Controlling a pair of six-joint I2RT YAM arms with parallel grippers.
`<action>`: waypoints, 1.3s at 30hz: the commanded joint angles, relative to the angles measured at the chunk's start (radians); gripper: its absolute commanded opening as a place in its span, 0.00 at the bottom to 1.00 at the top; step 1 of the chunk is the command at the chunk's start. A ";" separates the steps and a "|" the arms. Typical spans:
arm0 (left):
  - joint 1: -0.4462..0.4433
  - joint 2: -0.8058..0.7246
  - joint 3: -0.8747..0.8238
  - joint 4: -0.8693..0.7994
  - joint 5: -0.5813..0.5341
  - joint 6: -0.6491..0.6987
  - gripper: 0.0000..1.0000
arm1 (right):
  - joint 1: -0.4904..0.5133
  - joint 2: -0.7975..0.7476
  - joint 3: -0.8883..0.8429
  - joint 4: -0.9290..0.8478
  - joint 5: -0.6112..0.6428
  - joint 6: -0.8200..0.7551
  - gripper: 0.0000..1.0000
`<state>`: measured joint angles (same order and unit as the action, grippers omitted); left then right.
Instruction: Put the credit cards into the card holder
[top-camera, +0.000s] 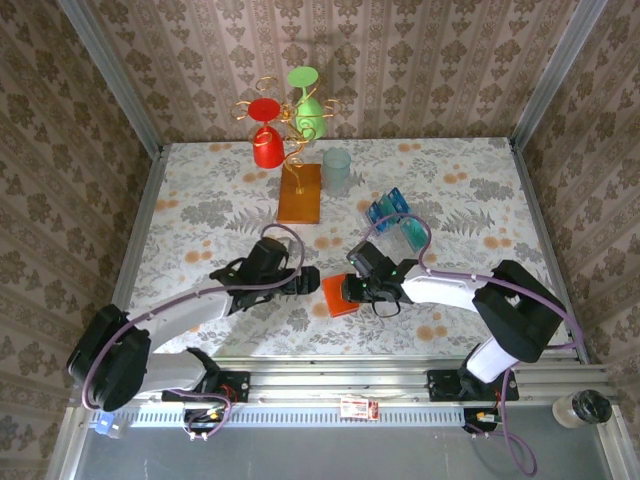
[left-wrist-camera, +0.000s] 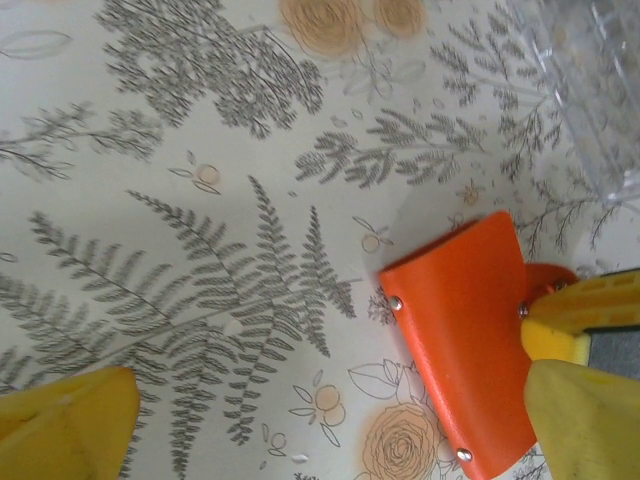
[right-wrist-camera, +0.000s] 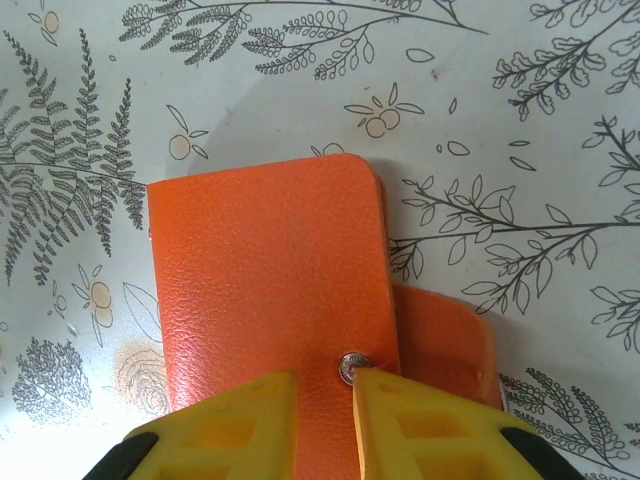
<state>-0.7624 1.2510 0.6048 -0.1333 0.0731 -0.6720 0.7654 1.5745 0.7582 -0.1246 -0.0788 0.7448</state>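
The card holder (top-camera: 336, 299) (right-wrist-camera: 270, 270) is a small orange wallet lying on the flowered tablecloth between both arms. My right gripper (top-camera: 354, 291) (right-wrist-camera: 325, 385) has its yellow fingers drawn close together on the holder's cover, right beside the metal snap (right-wrist-camera: 349, 366). A lower orange flap (right-wrist-camera: 445, 345) sticks out underneath. In the left wrist view the holder's cover (left-wrist-camera: 465, 350) arches up off the cloth. My left gripper (top-camera: 311, 283) (left-wrist-camera: 330, 405) stands wide open just left of the holder, holding nothing. The blue and teal credit cards (top-camera: 386, 209) stand in a clear plastic rack behind the right arm.
A gold wire stand (top-camera: 285, 125) with a red and a green glass rises from an orange-brown base (top-camera: 300, 193) at the back centre. A clear tumbler (top-camera: 337, 171) stands next to it. A clear plastic object (left-wrist-camera: 590, 90) sits beyond the holder.
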 joint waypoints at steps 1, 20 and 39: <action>-0.043 0.030 0.024 0.005 -0.051 0.018 1.00 | -0.005 -0.010 -0.035 0.034 -0.001 0.037 0.21; -0.149 0.236 0.112 0.040 -0.091 0.024 1.00 | -0.006 -0.021 -0.068 0.070 -0.010 0.062 0.20; -0.172 0.304 0.148 -0.073 -0.146 0.041 1.00 | -0.012 -0.066 -0.041 0.024 -0.022 0.049 0.20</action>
<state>-0.9291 1.5291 0.7273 -0.1692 -0.0582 -0.6563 0.7616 1.5513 0.7113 -0.0532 -0.0872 0.7925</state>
